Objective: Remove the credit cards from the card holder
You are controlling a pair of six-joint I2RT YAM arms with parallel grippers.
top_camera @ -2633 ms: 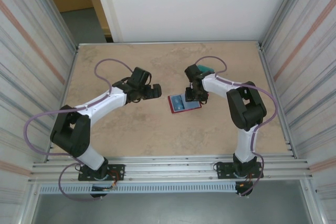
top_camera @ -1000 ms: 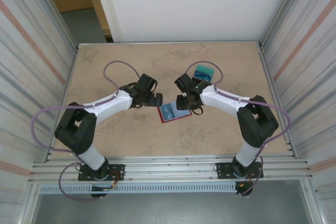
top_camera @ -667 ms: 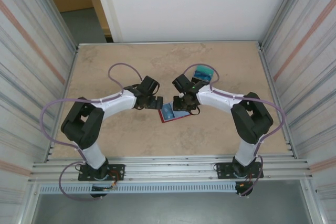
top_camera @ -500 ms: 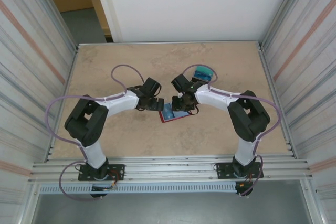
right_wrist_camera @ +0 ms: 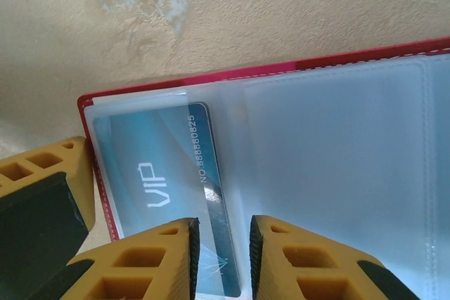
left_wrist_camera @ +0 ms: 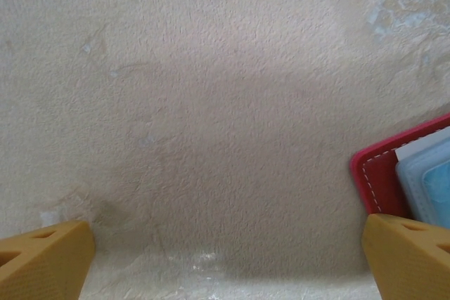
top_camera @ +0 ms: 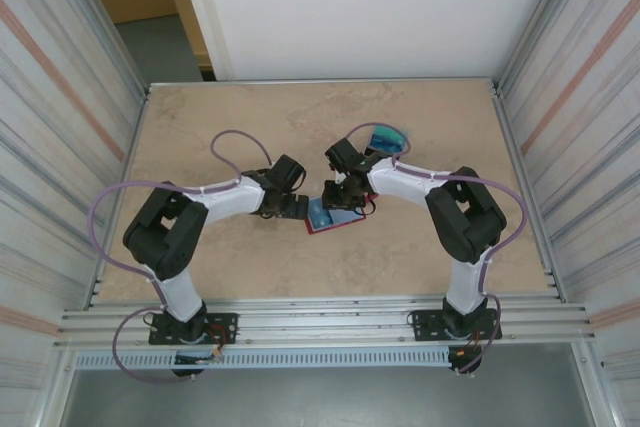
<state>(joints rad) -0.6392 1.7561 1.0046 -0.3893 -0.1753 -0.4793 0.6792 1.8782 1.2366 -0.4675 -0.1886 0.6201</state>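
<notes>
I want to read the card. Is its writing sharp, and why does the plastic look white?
Right wrist view: the teal card reads sharply, VIP plus a number; glare turns the clear pockets of the red card holder milky. Left wrist view: a soft grey shadow crosses the table.

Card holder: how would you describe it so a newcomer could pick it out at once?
On the beige table, look where the left gripper and right gripper face each other. The card holder lies open there: a red wallet with pale see-through pockets, unlike the loose teal cards farther back.
</notes>
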